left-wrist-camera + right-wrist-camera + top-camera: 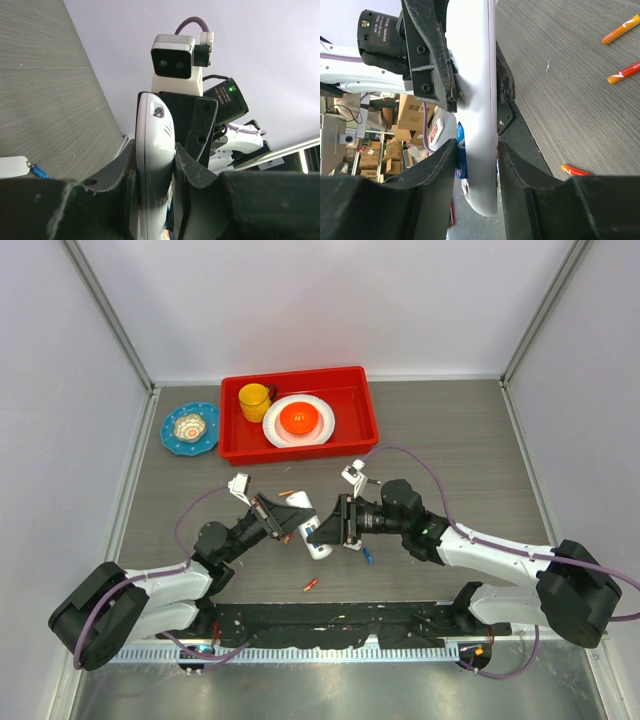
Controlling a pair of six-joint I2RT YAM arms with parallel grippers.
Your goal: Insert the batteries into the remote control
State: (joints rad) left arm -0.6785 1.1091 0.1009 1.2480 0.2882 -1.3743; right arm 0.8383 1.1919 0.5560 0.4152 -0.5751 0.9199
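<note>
Above the middle of the grey table (450, 440), both grippers clamp the white remote control (316, 542) between them. The left gripper (155, 160) squeezes one end and the right gripper (476, 155) the other, where a blue battery (461, 157) sits between finger and shell. An orange battery (287, 492) and a red battery (310, 586) lie loose below. A red tray (290, 454) stands well behind, and tabletop stretches wide on the right.
</note>
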